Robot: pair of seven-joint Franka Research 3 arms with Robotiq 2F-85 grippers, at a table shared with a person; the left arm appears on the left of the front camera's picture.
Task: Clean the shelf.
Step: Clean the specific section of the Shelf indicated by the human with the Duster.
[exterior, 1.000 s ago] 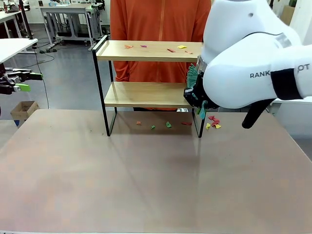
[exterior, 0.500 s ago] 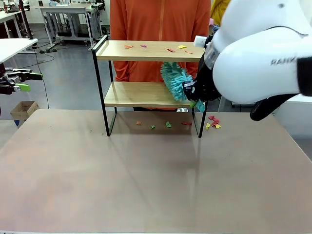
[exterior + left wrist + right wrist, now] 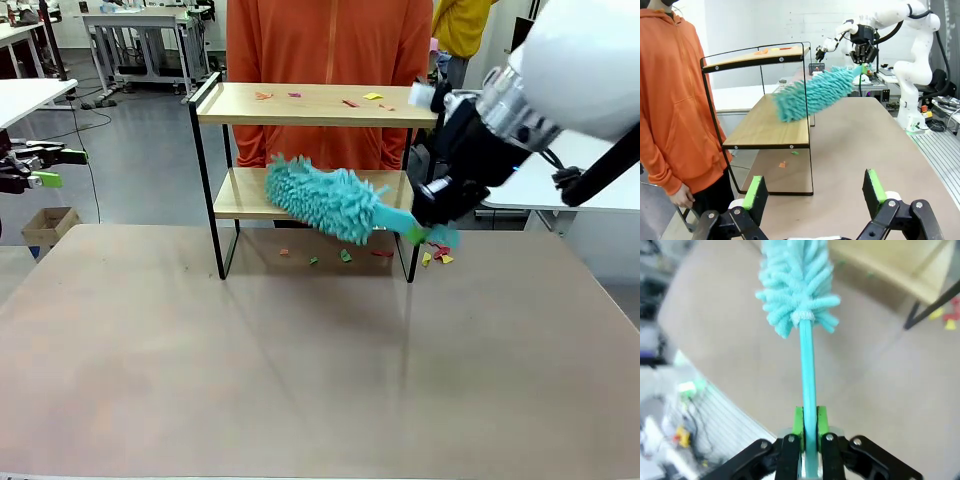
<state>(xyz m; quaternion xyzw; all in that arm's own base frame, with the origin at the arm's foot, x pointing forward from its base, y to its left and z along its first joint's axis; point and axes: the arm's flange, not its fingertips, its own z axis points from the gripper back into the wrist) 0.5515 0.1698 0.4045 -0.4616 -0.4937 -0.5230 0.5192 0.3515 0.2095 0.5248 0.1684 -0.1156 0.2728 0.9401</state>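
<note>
Shelf at far side of worktop, scraps on top board. Front view: R arm slants down-left, duster head across lower board's front. R wrist view: R fingers clamped on duster handle. L wrist view: L fingers spread wide, empty.

Tip of duster cut by right wrist view's edge; shelf's lower board partly behind it.

Beige table bears shelf and coloured scraps.
</note>
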